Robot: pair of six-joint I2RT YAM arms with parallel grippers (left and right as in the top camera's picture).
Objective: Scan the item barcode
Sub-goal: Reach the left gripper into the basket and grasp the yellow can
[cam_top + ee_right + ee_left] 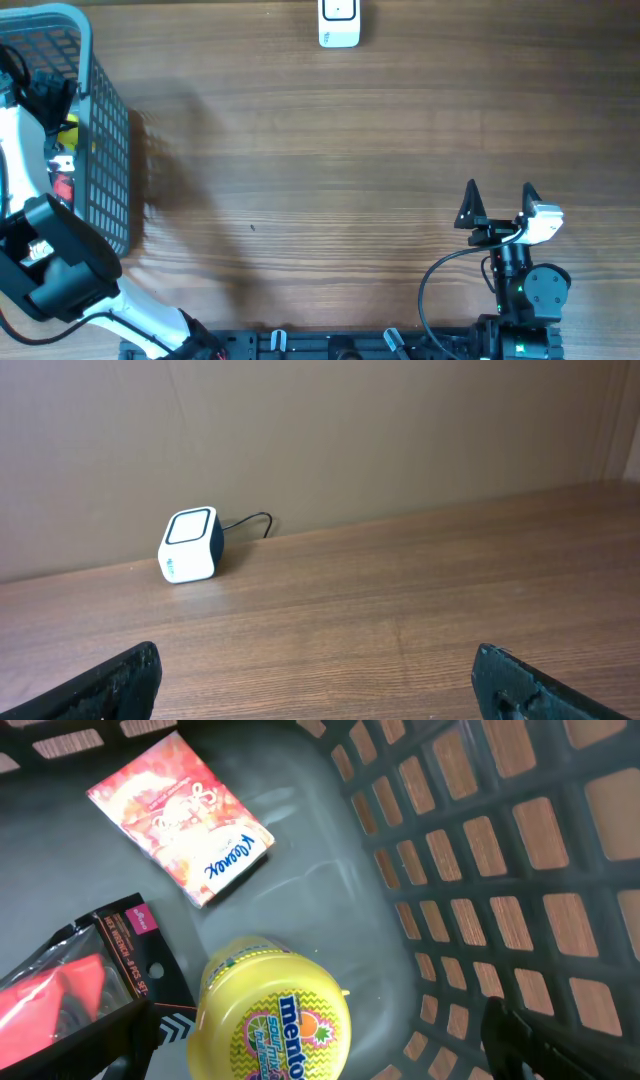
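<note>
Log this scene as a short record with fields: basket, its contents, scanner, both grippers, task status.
basket: grey plastic mesh basket, at the left end of the wooden table
contents: yellow round Mentos tub; pink Kleenex tissue pack; black-and-red flat packet
scanner: white cube barcode scanner, at the table's far edge, cable attached
left gripper: open, empty, reaching into the basket above the tub
right gripper: open, empty, facing the scanner
task status: no item picked up yet

Mentos tub cut by the bottom edge, red-and-black packet cropped at left, barcode scanner clipped at the overhead view's far edge
</note>
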